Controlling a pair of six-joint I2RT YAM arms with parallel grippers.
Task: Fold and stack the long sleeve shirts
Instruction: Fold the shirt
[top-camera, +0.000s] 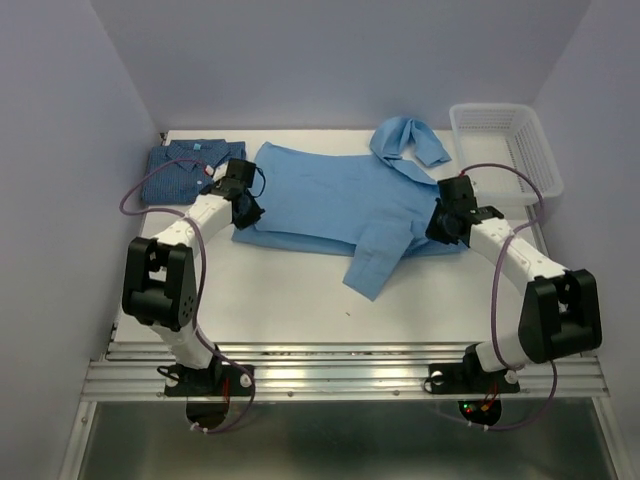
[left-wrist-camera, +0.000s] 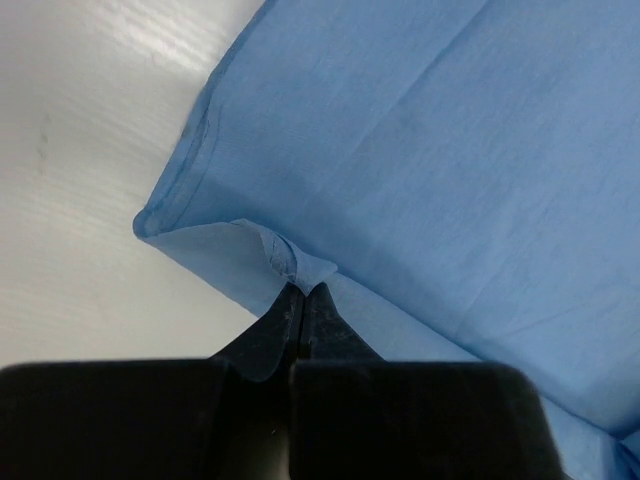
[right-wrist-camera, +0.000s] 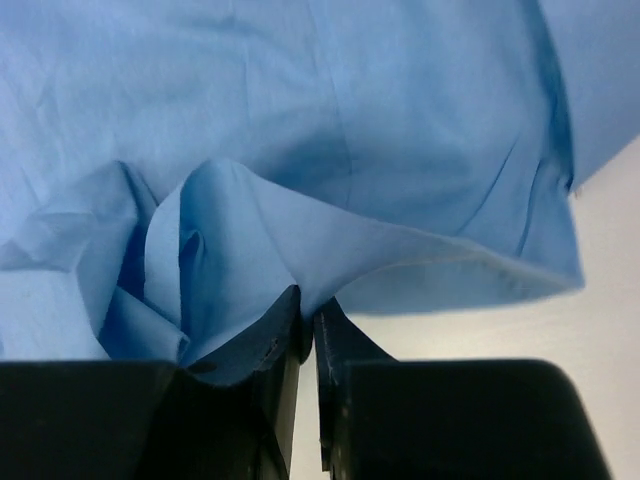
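The light sky-blue shirt (top-camera: 340, 195) lies spread across the middle of the table, one sleeve hanging toward the front and the other folded at the back. The darker checked shirt (top-camera: 185, 170) lies folded at the back left. My left gripper (top-camera: 246, 215) is shut on the light blue shirt's left edge, where the wrist view shows a pinched fold (left-wrist-camera: 300, 268). My right gripper (top-camera: 438, 226) is shut on the same shirt's right edge, lifting a fold of cloth (right-wrist-camera: 300, 260) off the table.
A white plastic mesh basket (top-camera: 505, 150) stands at the back right, close behind my right arm. Bare white table (top-camera: 290, 295) lies in front of the shirt. Walls enclose the table on the left, back and right.
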